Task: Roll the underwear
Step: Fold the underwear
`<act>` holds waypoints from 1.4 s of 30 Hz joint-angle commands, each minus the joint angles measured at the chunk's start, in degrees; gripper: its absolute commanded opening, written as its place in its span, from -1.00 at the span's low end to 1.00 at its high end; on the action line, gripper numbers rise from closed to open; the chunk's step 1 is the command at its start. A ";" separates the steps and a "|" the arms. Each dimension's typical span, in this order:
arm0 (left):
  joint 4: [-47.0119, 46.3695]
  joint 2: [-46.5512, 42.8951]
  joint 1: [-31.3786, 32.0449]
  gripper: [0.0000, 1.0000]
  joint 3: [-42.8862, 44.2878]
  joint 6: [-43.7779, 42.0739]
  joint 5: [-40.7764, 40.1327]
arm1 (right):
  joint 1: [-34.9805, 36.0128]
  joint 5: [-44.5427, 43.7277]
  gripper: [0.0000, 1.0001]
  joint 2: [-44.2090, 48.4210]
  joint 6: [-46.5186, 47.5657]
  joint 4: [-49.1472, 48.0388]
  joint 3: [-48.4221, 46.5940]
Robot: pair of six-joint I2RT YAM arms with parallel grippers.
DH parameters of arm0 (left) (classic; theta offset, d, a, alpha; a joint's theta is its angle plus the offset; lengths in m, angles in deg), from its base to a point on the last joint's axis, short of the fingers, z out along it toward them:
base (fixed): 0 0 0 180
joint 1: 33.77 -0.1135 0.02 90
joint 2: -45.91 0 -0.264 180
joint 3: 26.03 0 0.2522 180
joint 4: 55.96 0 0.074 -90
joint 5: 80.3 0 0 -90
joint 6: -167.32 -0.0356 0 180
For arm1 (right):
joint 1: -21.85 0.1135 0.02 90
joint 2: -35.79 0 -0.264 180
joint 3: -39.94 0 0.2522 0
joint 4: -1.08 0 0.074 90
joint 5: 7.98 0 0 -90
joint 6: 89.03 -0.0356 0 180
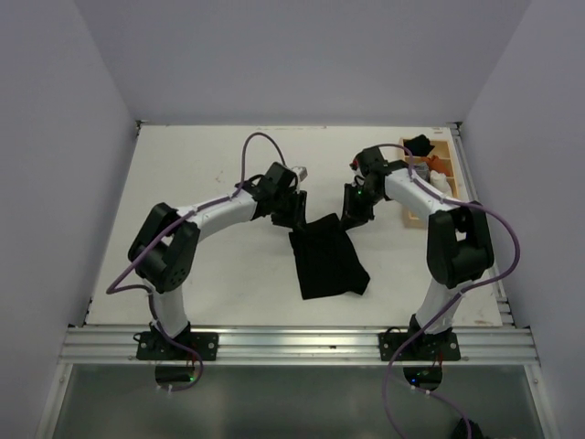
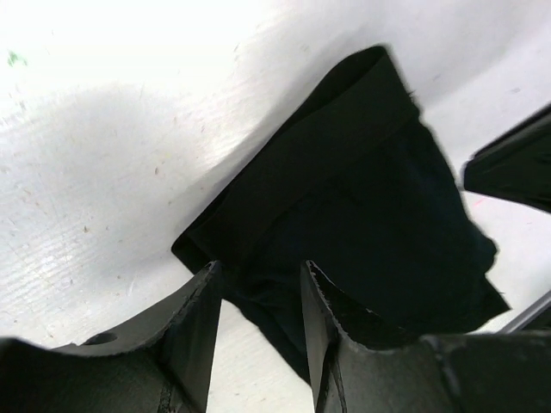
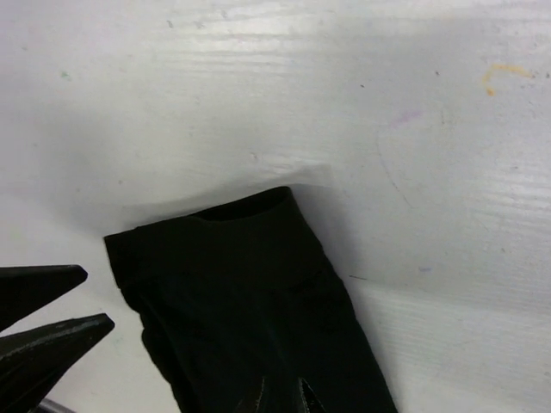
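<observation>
While the plain black soft fabric underwear (image 1: 327,261) lies flat on the white bench (image 1: 201,174), our left hand (image 2: 260,274) is spread over its corner (the right hand (image 1: 355,207) is nearly closed, by another corner). Uneven pinches could skew our roll.

A white table top (image 1: 210,165), lightly scuffed and stained, is enclosed by plain pale grey walls (image 1: 302,55) at the back and both sides. An aluminium rail (image 1: 292,346) spans the near edge. Lighting is even and diffuse.
</observation>
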 commanded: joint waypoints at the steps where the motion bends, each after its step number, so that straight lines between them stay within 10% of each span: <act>1: -0.07 -4.74 0.03 -0.09 3.80 -0.81 0.37 | -0.27 4.80 -0.58 -0.53 1.73 1.35 -3.87; 8: -12.97 -4.65 0.12 -0.21 -3.65 2.26 11.88 | -0.44 8.49 -0.59 -7.02 2.17 -0.58 -7.13; 24: -15.18 -3.07 0.47 -0.23 -15.98 0.69 5.21 | -1.76 10.87 -0.57 -15.74 4.80 -0.24 -9.94; 42: -4.74 -9.04 0.64 -0.08 -6.84 -0.37 -0.76 | -1.67 14.81 -0.59 14.91 -3.54 -6.29 21.07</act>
